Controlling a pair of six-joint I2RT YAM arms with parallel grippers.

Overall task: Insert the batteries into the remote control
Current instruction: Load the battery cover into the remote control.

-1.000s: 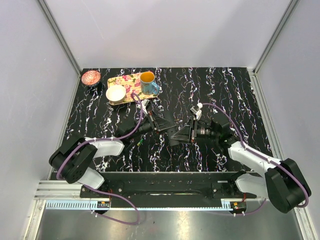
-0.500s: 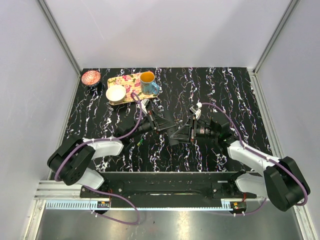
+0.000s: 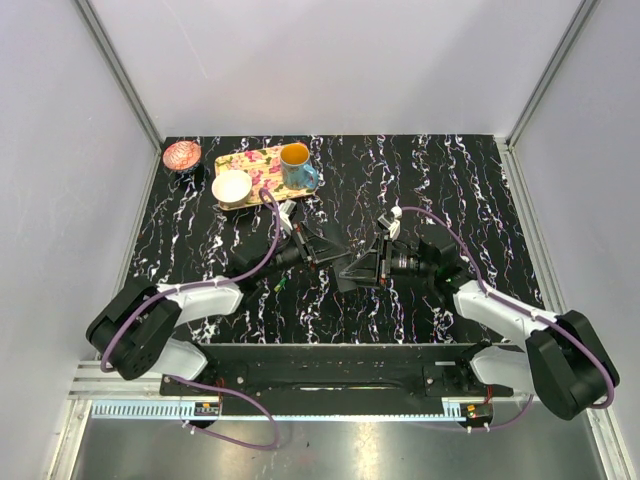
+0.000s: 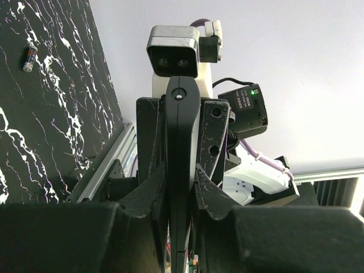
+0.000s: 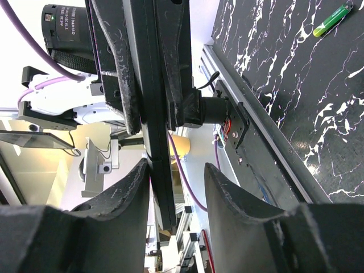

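Note:
The remote control (image 3: 350, 268), a thin black slab, hangs above the middle of the table between both arms. My left gripper (image 3: 318, 254) is shut on it. In the left wrist view the remote control (image 4: 182, 142) stands edge-on, pinched at my left gripper (image 4: 181, 187). My right gripper (image 3: 366, 266) is open around its other end. In the right wrist view the remote control (image 5: 156, 142) rests against the left finger (image 5: 122, 196), with a gap to the other, at my right gripper (image 5: 176, 187). One green battery (image 3: 281, 284) (image 5: 333, 21) and one blue-purple battery (image 4: 29, 58) lie on the table.
At the far left stands a floral yellow tray (image 3: 262, 160) carrying a white bowl (image 3: 231, 185) and a blue mug (image 3: 296, 165). A pink bowl (image 3: 182, 155) sits beside it. White walls and metal posts enclose the black marbled table (image 3: 470, 190).
Both grippers and the remote control have barely moved. Neither gripper's opening has changed.

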